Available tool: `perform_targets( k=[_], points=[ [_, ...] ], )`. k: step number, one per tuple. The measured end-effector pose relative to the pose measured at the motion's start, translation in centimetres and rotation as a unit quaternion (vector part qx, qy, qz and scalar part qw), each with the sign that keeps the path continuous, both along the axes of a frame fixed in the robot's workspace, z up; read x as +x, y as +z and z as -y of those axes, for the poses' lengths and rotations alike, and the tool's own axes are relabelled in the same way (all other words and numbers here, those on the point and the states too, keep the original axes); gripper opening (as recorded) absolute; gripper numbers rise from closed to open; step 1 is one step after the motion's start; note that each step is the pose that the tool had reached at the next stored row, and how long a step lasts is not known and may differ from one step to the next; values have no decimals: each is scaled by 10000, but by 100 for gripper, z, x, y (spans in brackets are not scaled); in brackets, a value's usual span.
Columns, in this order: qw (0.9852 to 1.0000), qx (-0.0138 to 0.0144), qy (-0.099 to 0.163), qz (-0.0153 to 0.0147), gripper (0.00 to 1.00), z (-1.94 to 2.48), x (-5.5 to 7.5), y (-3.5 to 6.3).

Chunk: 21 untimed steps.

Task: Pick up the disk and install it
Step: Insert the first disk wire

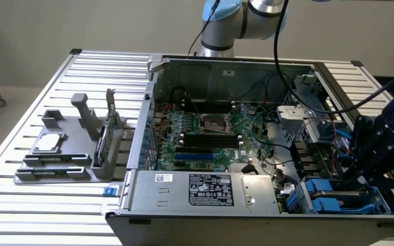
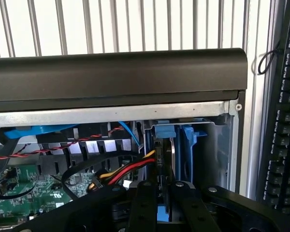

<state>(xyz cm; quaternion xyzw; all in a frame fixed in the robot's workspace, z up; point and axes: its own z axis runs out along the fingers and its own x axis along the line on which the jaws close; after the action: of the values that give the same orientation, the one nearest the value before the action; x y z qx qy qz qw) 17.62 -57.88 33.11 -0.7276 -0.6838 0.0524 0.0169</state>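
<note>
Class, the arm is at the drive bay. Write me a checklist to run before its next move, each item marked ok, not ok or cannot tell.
1. Gripper at the bay: ok, over the case's corner at the exterior view's right.
2. Gripper closed on the disk: ok, blue rail between the fingers.
3. Disk lined up with the blue bay slot: ok.
4. Red and yellow cables clear: cannot tell.
5. Disk fully seated: cannot tell.

disk (image 2: 163, 166) mostly hidden between claw (image 2: 163, 203) fingers

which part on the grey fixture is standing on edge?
The green card, upright in its slot on the fixture's side nearest the case. The square chip lies flat.
</note>
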Motion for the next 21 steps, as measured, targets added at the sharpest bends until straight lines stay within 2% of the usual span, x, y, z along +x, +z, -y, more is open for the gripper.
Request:
perform_targets(
  k=[13, 15, 16, 17, 18, 20, 21],
  points=[
    [10000, 1, 1, -17, 18, 15, 2, -17],
    [10000, 5, 1, -35, 30, 14, 2, 1],
    [10000, 4, 0, -48, 30, 14, 0, 20],
    [10000, 5, 0, -60, 36, 14, 0, 38],
    [10000, 6, 0, -72, 36, 14, 0, 57],
    [10000, 7, 0, -97, 48, 14, 0, 101],
    [9999, 9, 0, -111, 48, 14, 0, 121]
  ],
)
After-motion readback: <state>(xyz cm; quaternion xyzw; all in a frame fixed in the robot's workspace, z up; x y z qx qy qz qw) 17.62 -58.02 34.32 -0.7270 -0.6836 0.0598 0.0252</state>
